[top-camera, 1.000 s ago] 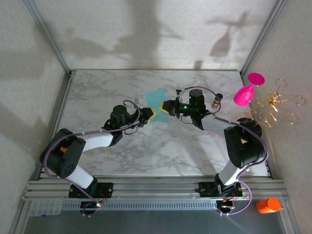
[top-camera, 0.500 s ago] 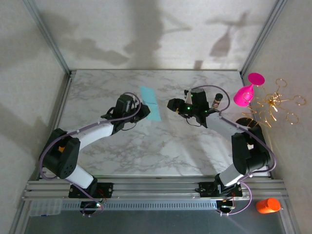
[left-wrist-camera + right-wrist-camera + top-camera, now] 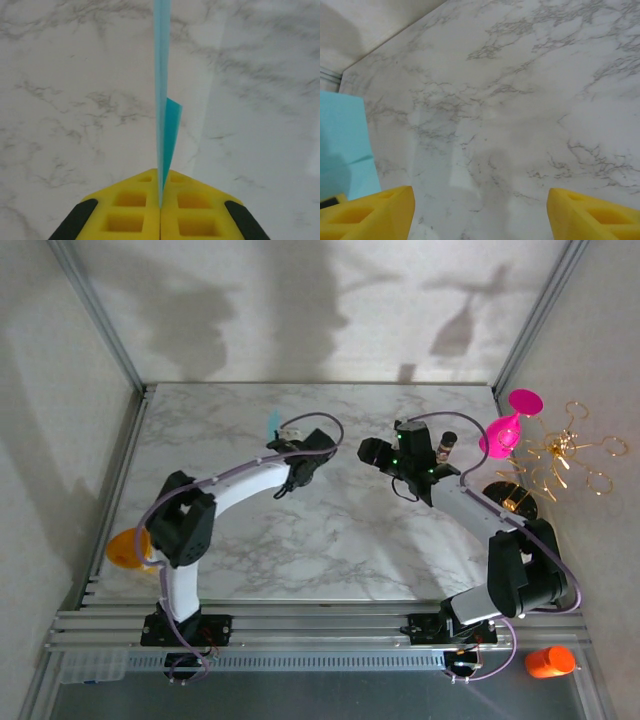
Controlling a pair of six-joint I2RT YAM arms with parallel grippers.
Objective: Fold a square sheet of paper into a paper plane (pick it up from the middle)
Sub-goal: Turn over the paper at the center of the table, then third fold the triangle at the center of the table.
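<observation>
— Rightward my left arm swung since a second ago, up the overhead view; my right gripper (image 3: pixel 480 215) let go, jaws wide apart.
— And the square sheet of paper (image 3: pixel 161 75)?
— Pinched edge-on in my left gripper (image 3: pixel 160 187), doubled over, against the marble table (image 3: pixel 75 100), upper left of centre overhead.

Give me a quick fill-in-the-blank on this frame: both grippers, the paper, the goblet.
1. The left gripper is ___ on the square sheet of paper, which is seen edge-on in the left wrist view.
2. The right gripper has its jaws ___, with nothing between them.
3. The goblet by the far right corner of the table is ___ in colour.

Missing words: shut; open; pink.
</observation>
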